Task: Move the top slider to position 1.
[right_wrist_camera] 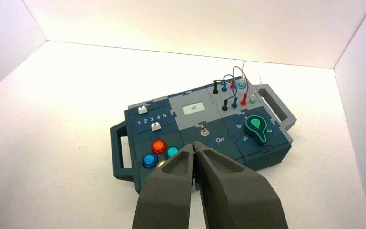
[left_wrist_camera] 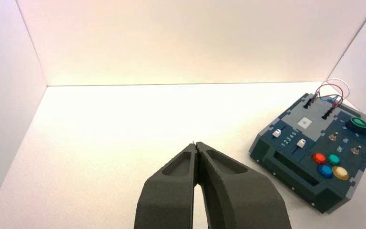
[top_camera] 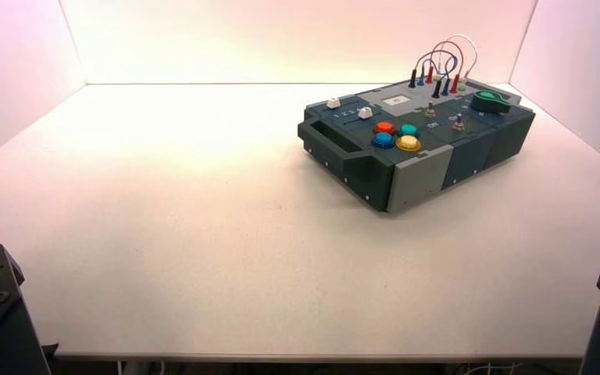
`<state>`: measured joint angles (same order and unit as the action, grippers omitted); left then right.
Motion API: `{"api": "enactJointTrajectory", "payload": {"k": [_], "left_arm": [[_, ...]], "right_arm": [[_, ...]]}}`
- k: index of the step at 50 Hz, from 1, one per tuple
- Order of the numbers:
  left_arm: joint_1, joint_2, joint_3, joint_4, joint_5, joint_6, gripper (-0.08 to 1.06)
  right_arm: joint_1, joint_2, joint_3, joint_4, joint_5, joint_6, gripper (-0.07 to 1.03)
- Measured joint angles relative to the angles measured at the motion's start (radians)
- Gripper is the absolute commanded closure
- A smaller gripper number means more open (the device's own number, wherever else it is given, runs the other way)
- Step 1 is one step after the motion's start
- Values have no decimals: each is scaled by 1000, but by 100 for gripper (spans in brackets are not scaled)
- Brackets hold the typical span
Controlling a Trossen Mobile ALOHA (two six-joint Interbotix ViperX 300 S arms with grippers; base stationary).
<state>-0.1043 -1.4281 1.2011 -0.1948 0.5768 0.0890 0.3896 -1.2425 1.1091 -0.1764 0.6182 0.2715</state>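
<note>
Dark teal and gray panels make up the box [top_camera: 418, 141], which sits right of center toward the back of the tabletop [top_camera: 203, 234] in your high view. That view catches only parts of your arms at the near corners; the wrist views give you the claws. Your left claw [left_wrist_camera: 195, 144] and right claw [right_wrist_camera: 194, 144] each have their fingertips together, both well apart from the box.

Your top slider [right_wrist_camera: 142, 109], a white knob, is at the box's far left; the right wrist view puts it near the low-number end, about level with 2. Position 1 [right_wrist_camera: 139, 122] is printed just beside its track.

The right wrist view also gives you "On" [right_wrist_camera: 220, 140], but your right claw partly covers the yellow button [left_wrist_camera: 340, 172], which the left wrist view shows whole. Two metal switches [top_camera: 430, 111] show in your high view.
</note>
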Motion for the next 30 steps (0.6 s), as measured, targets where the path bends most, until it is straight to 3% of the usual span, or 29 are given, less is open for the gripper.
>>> {"api": "enactJointTrajectory", "payload": {"k": [25, 30], "left_arm": [[0, 2, 0, 2, 0, 0, 101], [0, 6, 0, 0, 0, 0, 101]], "right_arm": [[0, 11, 0, 2, 0, -2, 98], [0, 83, -6, 31, -9, -2, 98]]}}
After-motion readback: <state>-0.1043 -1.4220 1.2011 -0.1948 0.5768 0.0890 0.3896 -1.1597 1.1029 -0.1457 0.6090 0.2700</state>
